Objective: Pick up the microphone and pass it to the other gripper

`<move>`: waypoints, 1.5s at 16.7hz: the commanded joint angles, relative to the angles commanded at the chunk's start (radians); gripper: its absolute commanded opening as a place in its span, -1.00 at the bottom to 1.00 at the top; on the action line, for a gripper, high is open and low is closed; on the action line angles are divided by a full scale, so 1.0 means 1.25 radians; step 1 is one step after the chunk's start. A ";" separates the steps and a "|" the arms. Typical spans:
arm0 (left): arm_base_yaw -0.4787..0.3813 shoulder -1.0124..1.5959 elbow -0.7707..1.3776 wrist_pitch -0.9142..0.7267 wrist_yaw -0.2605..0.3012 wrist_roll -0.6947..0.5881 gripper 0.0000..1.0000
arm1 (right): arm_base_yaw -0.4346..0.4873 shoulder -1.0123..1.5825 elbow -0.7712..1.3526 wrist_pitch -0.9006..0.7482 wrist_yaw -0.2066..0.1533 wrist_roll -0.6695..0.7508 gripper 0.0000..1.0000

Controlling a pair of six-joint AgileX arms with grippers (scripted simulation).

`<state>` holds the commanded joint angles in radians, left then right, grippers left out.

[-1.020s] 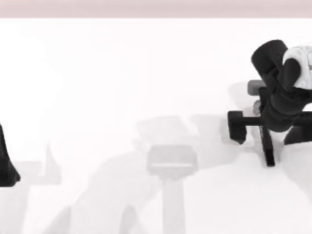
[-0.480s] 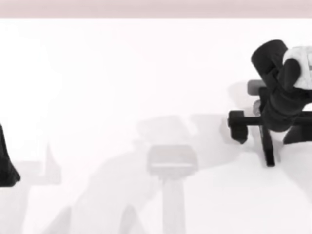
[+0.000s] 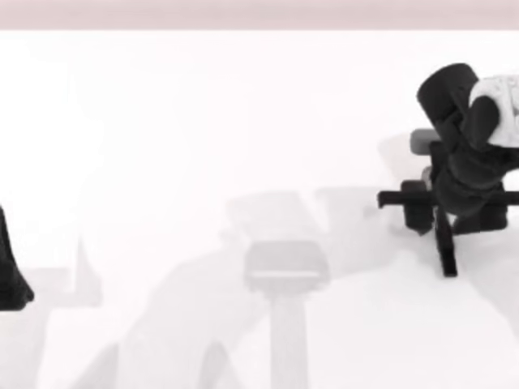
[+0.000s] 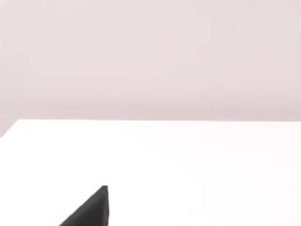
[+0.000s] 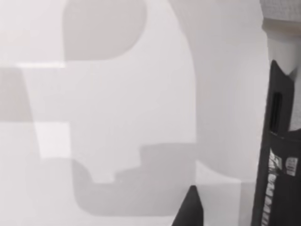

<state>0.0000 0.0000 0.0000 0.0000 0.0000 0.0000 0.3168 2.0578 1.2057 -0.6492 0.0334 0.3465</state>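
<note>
The microphone (image 3: 445, 255) lies on the white table at the far right, its slim black handle pointing toward the front edge. Its grey head (image 3: 422, 143) points toward the back. My right gripper (image 3: 451, 214) hangs directly over the handle, open, with one finger on each side of it. In the right wrist view the black handle (image 5: 277, 141) and pale head (image 5: 282, 44) run beside one dark fingertip (image 5: 190, 209), with a gap between them. My left gripper (image 3: 12, 279) is parked at the table's left edge. Only one of its fingertips (image 4: 94, 209) shows, holding nothing.
Grey shadows of the arms fall across the middle of the white table (image 3: 203, 121). A pale pink wall (image 3: 259, 12) runs along the back edge. Nothing else stands on the table.
The right gripper's finger on the left of the handle has moved in closer to it, and the arm has shifted slightly over the microphone. The left arm has not moved.
</note>
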 joint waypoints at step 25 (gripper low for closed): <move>0.000 0.000 0.000 0.000 0.000 0.000 1.00 | -0.008 -0.262 -0.233 0.956 -0.325 -0.209 -1.00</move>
<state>0.0000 0.0000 0.0000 0.0000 0.0000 0.0000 0.3063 1.7300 0.9144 0.5455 -0.3734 0.0851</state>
